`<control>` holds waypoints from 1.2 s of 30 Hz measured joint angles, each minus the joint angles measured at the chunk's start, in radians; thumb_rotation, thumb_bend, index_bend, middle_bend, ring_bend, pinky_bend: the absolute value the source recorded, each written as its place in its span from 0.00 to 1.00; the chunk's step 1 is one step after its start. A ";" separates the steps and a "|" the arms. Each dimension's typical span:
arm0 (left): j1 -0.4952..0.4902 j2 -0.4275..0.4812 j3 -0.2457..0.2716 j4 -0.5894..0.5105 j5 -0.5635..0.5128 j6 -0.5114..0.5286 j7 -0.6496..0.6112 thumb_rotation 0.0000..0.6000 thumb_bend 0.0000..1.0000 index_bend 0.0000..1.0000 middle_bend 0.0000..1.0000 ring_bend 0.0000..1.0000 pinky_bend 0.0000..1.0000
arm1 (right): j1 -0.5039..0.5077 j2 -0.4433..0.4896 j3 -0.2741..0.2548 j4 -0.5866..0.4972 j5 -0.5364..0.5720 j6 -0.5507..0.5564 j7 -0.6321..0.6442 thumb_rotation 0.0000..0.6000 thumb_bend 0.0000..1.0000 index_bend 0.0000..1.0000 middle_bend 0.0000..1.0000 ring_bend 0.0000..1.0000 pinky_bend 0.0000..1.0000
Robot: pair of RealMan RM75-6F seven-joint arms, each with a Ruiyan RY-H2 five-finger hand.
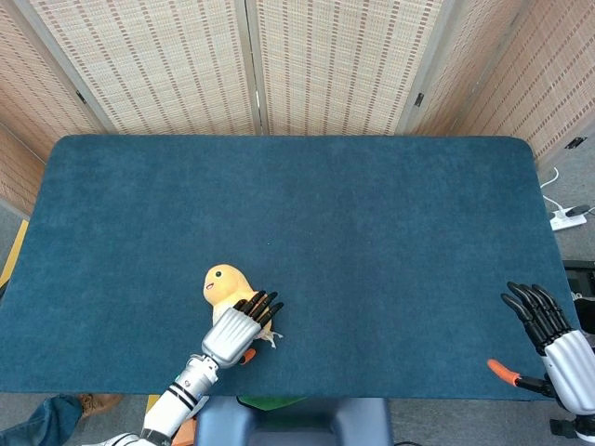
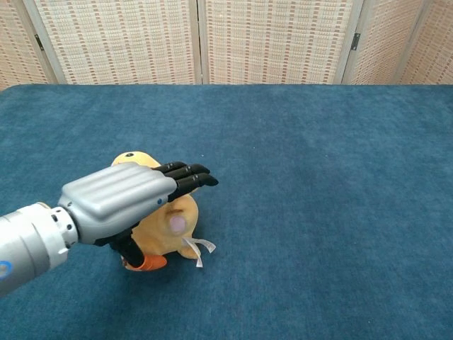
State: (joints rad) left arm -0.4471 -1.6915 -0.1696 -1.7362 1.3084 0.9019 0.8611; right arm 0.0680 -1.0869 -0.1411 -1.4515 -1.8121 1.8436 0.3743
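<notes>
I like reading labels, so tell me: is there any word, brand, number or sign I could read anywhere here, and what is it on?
None can be read.
White ribbon tag on the yellow plush duck: any print is too small to tell.
Left hand, over the duck: no marking shows on its silver shell.
Right hand, blue table and woven screens: no writing.

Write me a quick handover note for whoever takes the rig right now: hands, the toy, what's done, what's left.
Left hand: over the yellow plush duck toy, fingers extended across its body, thumb low at its near side; no closed grasp visible.
Right hand: open, empty, at the table's right near edge, well away from the toy.
Toy: lying on its side on the blue felt-covered table, front-left area, white tag trailing.
Done: left hand positioned at the toy.
Left: likely closing the fingers and lifting; toy not yet off the table.
</notes>
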 measured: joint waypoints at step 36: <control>0.222 0.281 0.277 0.315 0.545 0.795 -0.456 1.00 0.68 0.77 0.91 0.78 1.00 | -0.037 -0.038 0.006 -0.044 -0.092 -0.075 -0.176 1.00 0.09 0.00 0.00 0.00 0.00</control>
State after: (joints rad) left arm -0.2252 -1.4103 0.1075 -1.4215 1.8529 1.6973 0.4056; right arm 0.0311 -1.1249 -0.1355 -1.4952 -1.9040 1.7684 0.1978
